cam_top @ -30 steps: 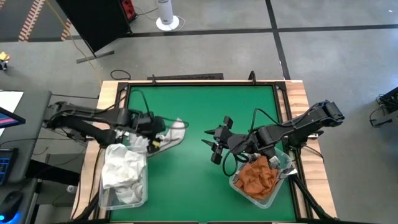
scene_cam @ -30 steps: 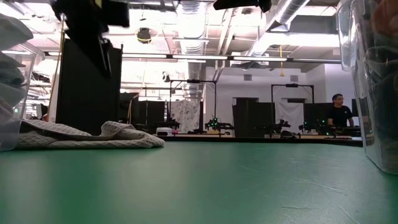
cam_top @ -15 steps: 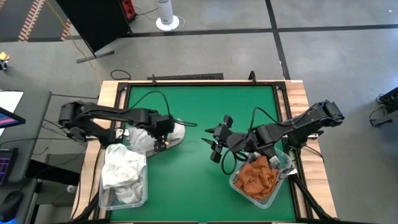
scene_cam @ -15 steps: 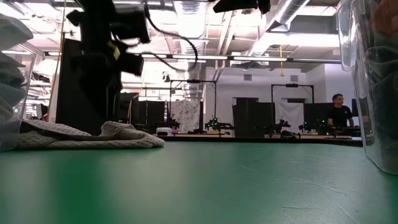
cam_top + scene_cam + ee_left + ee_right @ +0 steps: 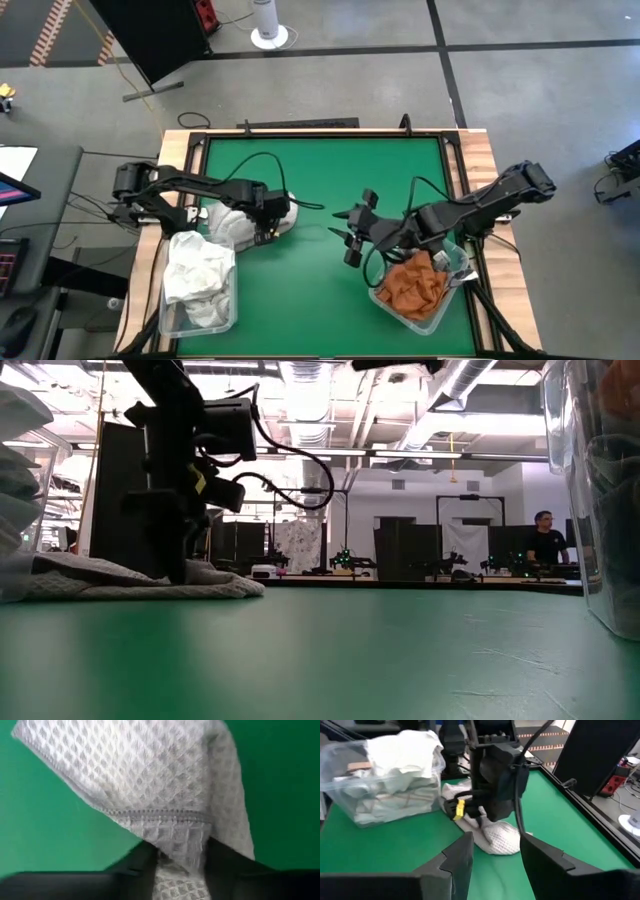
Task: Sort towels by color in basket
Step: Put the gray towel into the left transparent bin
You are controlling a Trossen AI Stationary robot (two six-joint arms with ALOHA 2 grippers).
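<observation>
The white-and-grey checked towel (image 5: 278, 215) lies crumpled on the green table (image 5: 320, 170), just beside the clear bin of white towels (image 5: 198, 280) on my left side. In the left wrist view its waffle weave (image 5: 165, 795) runs down between my left gripper's two dark fingers (image 5: 227, 862), which flank a fold of cloth. A second ago this gripper hung higher and nearer the bin; now my left gripper (image 5: 268, 226) has come down onto the towel's edge, and in the low view its tips (image 5: 178, 565) reach the fabric. The jaws are narrowing on the fold, but I cannot tell yet whether they have fully pinched it.

I judge this as the start of a pick: once the grip is firm, the checked towel can be lifted toward its bin.

My right gripper (image 5: 352, 238) waits above mid-table, jaws apart and holding nothing, near the bin of rust orange towels (image 5: 412, 285). It has barely shifted.
</observation>
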